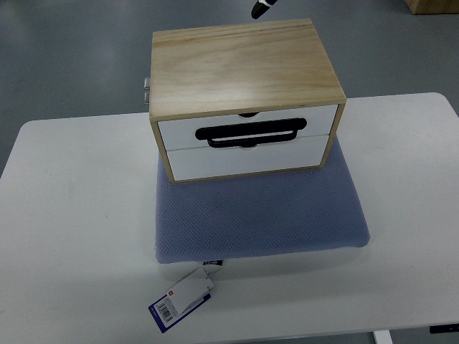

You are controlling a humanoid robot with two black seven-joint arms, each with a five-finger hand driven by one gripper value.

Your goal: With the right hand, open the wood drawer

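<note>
Sitting shut, one wood drawer box (244, 100) with two drawers, one blue cushion (258, 215), a robot fingertip visible at the top edge.

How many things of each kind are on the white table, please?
Wooden drawer box: 1
Drawer fronts, white: 2
Black handle: 1
Blue-grey mat: 1
Paper tag: 1
Total: 6, all on the table. A robot fingertip is in view at the top edge.

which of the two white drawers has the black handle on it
The upper drawer: the black handle sits along its lower edge. The lower drawer shows only a small finger notch.
</note>
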